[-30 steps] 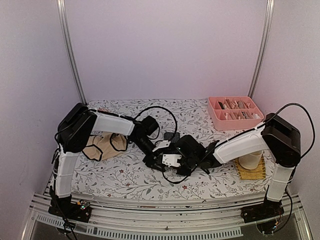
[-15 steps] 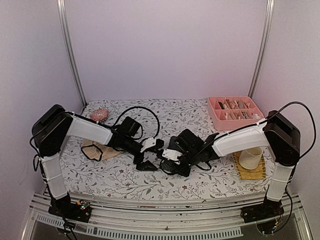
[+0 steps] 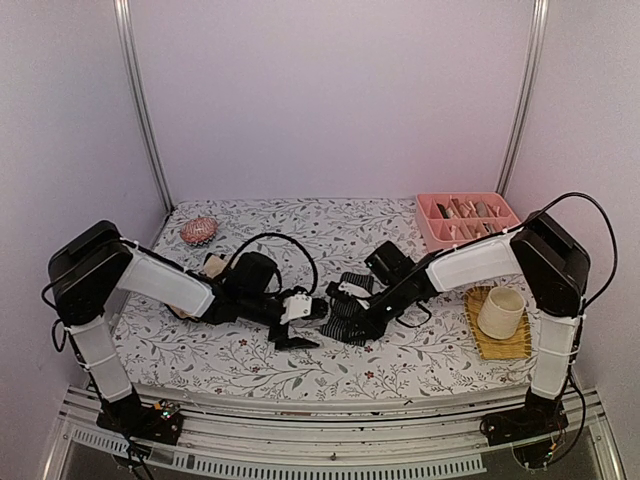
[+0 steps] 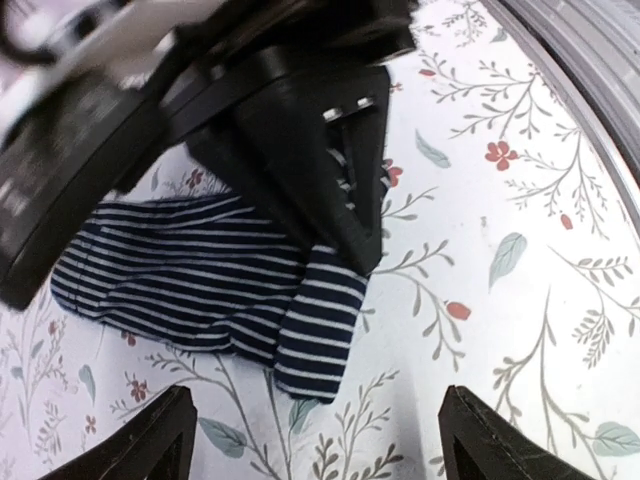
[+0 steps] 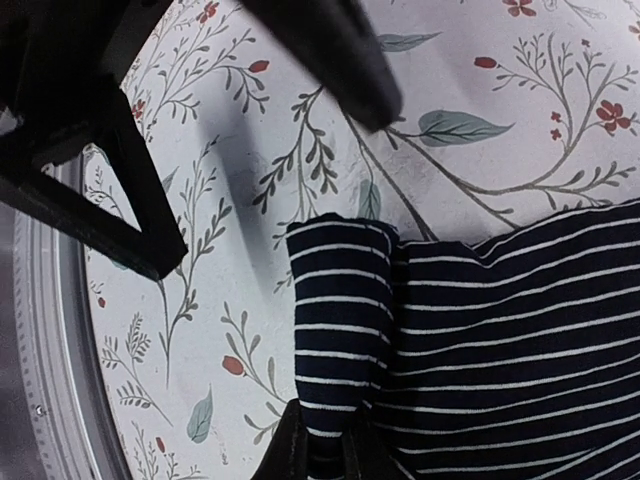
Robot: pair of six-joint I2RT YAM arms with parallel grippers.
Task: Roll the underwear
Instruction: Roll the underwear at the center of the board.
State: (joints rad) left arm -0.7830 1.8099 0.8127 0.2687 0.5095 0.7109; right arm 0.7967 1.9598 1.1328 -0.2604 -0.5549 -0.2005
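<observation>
Beige briefs [image 3: 213,267] partly under left arm [image 3: 165,285], cup [image 3: 501,312] far right; my right claw [image 5: 322,455] pinches striped briefs [image 4: 180,270], left claw [image 4: 320,440] wide; long axis runs front-to-back.

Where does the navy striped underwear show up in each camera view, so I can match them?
Top external: the navy striped underwear lies near the table's centre.
Left wrist: the underwear sits left of centre, its top edge hidden.
Right wrist: the underwear fills the lower right, with a folded strip at centre.
Shared landmark: the floral table cover beneath it.
</observation>
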